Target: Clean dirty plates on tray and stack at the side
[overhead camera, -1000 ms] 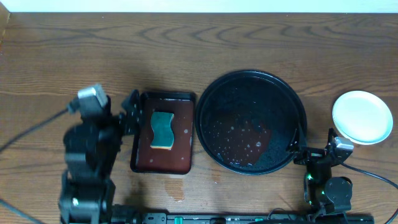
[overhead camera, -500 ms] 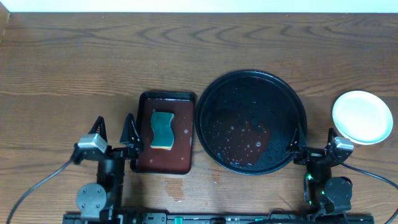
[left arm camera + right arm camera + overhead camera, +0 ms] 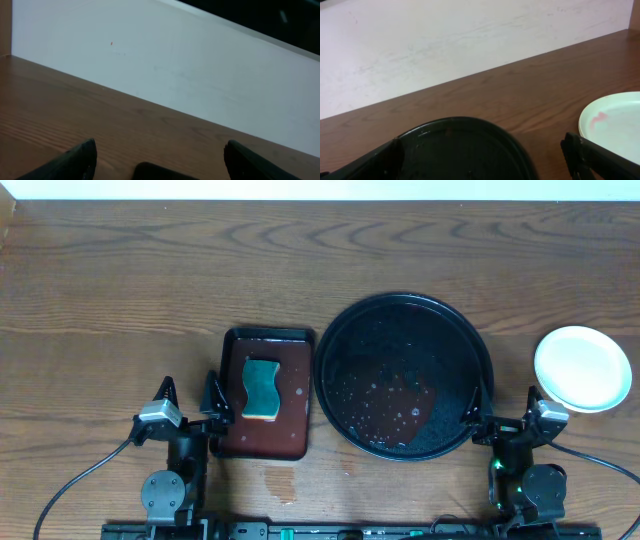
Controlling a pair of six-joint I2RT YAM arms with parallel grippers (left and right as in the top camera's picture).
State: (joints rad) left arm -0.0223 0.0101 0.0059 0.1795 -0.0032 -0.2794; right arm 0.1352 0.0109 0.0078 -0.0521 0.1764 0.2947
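One pale plate [image 3: 582, 368], round and so without a long axis, lies flat on the tabletop [image 3: 120, 280], right of the single black tray [image 3: 400, 330]. Both pincers, left [image 3: 189, 395] and right [image 3: 503, 410], gape wide and grip nothing.

Wood-grain table [image 3: 100, 270] with round black tray [image 3: 402, 297], red-brown tray [image 3: 291, 422], pale plate [image 3: 583, 368].

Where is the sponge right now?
Overhead view: the sponge lies in the small red-brown tray, left of the round black tray and just right of the left gripper.
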